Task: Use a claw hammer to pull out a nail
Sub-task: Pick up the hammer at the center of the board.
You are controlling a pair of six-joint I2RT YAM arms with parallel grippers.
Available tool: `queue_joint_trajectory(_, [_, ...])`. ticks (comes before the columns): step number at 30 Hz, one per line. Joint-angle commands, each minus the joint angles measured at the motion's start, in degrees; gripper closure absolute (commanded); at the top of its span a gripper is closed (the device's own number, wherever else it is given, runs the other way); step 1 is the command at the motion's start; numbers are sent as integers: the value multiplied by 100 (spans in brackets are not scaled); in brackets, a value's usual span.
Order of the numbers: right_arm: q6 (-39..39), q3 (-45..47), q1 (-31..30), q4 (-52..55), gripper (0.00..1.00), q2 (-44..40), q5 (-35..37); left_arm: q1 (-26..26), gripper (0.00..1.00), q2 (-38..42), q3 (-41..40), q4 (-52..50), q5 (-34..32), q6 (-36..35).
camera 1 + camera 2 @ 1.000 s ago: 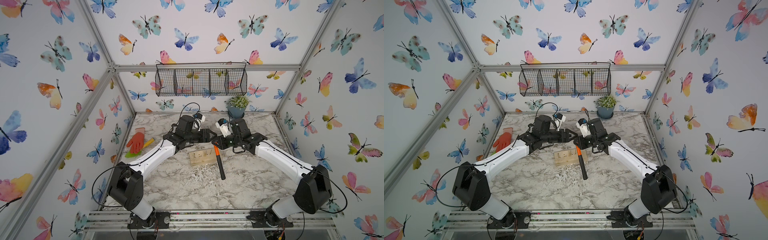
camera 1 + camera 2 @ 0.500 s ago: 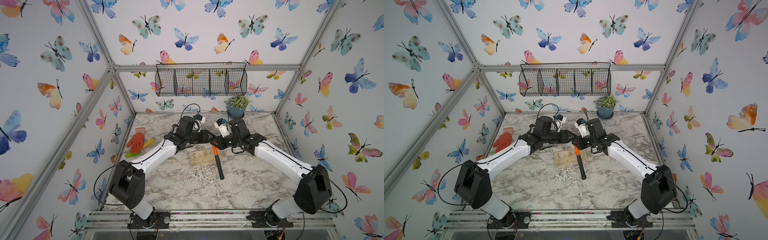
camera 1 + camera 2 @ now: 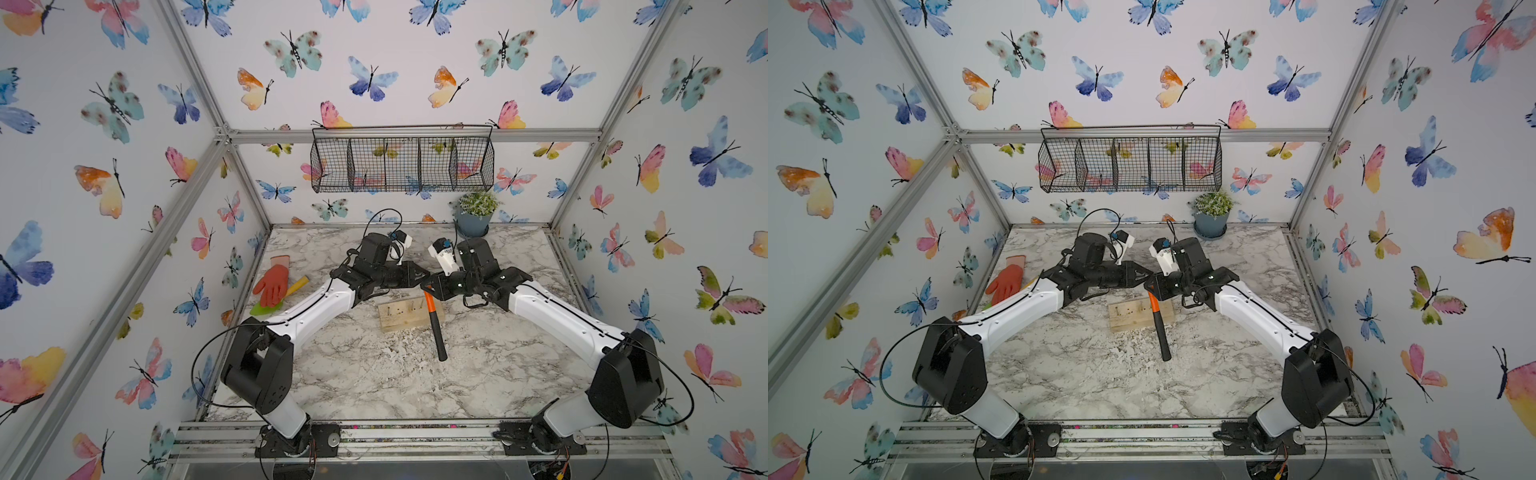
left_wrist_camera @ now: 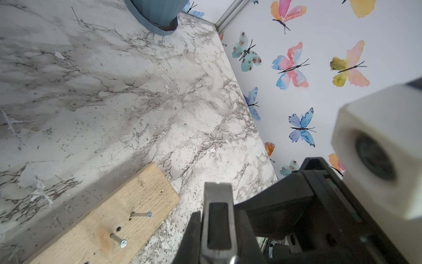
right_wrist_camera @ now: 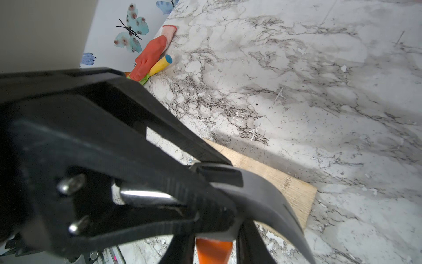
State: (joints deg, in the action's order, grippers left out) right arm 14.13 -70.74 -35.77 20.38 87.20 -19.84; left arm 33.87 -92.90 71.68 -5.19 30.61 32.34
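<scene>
The claw hammer (image 3: 435, 328) hangs head-up over the right end of a wooden block (image 3: 395, 320), its black handle slanting toward the table's front. Both top views show the two grippers meeting at its head. My right gripper (image 5: 214, 249) is shut on the orange neck (image 5: 213, 252) just under the steel head (image 5: 262, 196). My left gripper (image 4: 218, 217) is shut on the steel head (image 4: 217, 196) from the opposite side. Two nails (image 4: 141, 214) stick out of the block (image 4: 109, 219), each leaning. In both top views the arms hide the hammer head (image 3: 1148, 291).
An orange glove (image 3: 272, 284) lies on a yellow-handled green tool (image 3: 297, 286) at the table's left edge. A potted plant (image 3: 473, 220) stands at the back right. A wire basket (image 3: 401, 164) hangs on the back wall. Enclosure walls surround the marble table (image 3: 374, 374).
My left gripper's jaws have closed onto the hammer head. The right gripper has kept its hold, and the hammer has shifted slightly to the left.
</scene>
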Motion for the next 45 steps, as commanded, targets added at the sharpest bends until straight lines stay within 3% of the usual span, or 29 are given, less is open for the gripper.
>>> queue_joint_trajectory(1, [19,-11,-44,-443,68,-253,-80,-9,98,-58,69,-96,67,-108])
queue_joint_trajectory(4, [65,80,-44,-425,55,-364,35,-114,100,45,-66,12,-12,-19])
queue_joint_trajectory(13, [251,393,65,-399,48,-731,84,-716,100,528,-654,697,8,441])
queue_joint_trajectory(23, [714,749,431,-897,39,-1053,-910,-1550,100,1344,-1485,2550,769,1680])
queue_joint_trajectory(27, [1118,1014,686,-1472,38,-1200,-1550,-1687,100,1669,-1912,3203,613,2055])
queue_joint_trajectory(30, [1405,1184,703,-1986,37,-1228,-2165,-1773,100,1836,-2333,4141,648,2557])
queue_joint_trajectory(33, [1385,1173,736,-2028,37,-1246,-2331,-1913,100,1789,-2603,5076,973,3138])
queue_joint_trajectory(39, [1557,1332,917,-2302,36,-1316,-2634,-2199,100,1396,-3243,7383,1175,4681])
queue_joint_trajectory(45, [1772,1407,937,-2677,36,-1056,-3389,-2209,100,791,-3415,9104,1353,5702])
